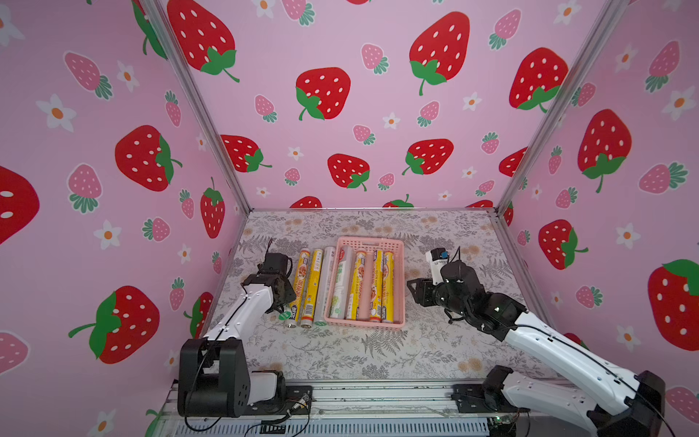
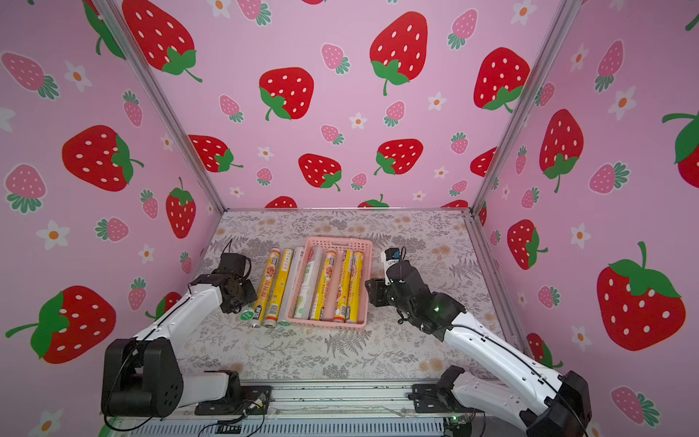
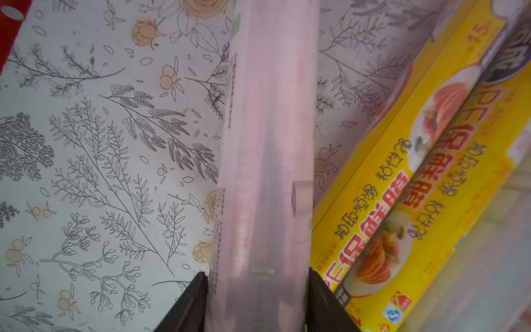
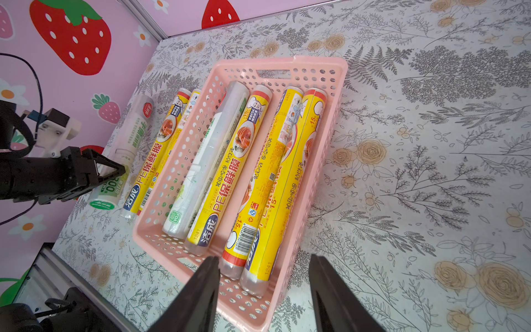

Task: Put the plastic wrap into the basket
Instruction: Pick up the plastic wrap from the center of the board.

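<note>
The left gripper (image 3: 257,274) clamps a white roll (image 3: 267,143), left of the basket (image 1: 365,323). Three more rolls (image 1: 312,287) lie between them on the table (image 1: 416,352); four lie inside. The right gripper (image 4: 264,257) hovers right of it, jaws apart, empty.

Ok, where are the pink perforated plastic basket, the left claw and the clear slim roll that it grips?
Pink perforated plastic basket (image 4: 273,63): right wrist view, far rim.
Left claw (image 3: 257,273): left wrist view, between fingertips.
Clear slim roll (image 3: 267,143): left wrist view, its middle.

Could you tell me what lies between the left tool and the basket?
Two yellow rolls and a clear roll lie side by side on the table, shown in both top views.
</note>
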`<state>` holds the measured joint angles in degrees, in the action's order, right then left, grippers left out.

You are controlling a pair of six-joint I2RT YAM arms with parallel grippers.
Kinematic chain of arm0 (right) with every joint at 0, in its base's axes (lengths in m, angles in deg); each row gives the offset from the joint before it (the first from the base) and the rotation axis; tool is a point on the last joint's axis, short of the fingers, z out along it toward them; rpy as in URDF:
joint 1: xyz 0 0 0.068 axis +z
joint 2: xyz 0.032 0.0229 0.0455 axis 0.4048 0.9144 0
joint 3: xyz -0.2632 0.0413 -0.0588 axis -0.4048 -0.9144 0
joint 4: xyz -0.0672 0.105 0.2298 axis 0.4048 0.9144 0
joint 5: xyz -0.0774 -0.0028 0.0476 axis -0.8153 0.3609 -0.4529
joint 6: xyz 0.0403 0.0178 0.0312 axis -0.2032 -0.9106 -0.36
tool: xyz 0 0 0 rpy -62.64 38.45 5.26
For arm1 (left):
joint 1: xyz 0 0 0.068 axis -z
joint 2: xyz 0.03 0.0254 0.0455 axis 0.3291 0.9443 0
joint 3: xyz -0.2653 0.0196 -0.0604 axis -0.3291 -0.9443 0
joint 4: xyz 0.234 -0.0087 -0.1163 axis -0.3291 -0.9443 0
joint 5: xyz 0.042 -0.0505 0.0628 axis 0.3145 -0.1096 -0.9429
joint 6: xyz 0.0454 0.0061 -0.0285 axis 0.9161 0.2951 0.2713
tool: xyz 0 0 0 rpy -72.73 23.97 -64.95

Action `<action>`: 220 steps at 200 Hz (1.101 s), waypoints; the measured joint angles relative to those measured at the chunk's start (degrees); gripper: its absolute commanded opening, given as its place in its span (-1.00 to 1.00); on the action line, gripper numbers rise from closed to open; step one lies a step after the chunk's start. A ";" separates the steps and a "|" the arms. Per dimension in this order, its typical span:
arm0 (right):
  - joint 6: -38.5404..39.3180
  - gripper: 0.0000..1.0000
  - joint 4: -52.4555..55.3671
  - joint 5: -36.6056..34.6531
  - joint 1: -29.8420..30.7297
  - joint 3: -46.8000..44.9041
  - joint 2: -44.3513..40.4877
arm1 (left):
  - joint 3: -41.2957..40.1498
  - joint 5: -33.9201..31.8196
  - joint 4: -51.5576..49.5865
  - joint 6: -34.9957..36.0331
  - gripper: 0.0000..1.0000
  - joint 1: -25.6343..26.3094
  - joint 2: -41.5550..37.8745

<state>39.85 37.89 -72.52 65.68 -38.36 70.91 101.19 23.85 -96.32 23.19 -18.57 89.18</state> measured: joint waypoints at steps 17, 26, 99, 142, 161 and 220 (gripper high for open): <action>0.02 0.09 -0.02 0.04 0.00 0.00 0.00 | -0.22 -0.81 0.33 -0.04 -0.28 0.04 1.57; 0.02 0.09 -0.02 0.13 0.00 0.00 0.00 | -0.13 -1.77 1.27 -0.07 -0.28 0.11 2.38; -0.04 0.09 -0.02 0.42 0.00 -0.02 0.35 | -0.50 -1.20 4.92 -0.37 0.26 0.33 7.96; -0.04 0.10 -0.07 0.42 0.00 -0.02 0.57 | -1.38 -0.09 5.81 -0.44 0.40 0.59 7.76; -0.04 0.10 -0.07 0.42 0.00 -0.02 0.66 | -1.84 0.04 5.90 -0.83 0.40 0.59 8.13; -0.02 0.09 -0.02 0.22 0.00 -0.74 0.68 | -2.01 0.39 6.03 -1.55 0.17 0.59 10.99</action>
<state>39.83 37.87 -72.30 65.68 -39.11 71.59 99.17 24.24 -90.29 21.64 -17.98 100.17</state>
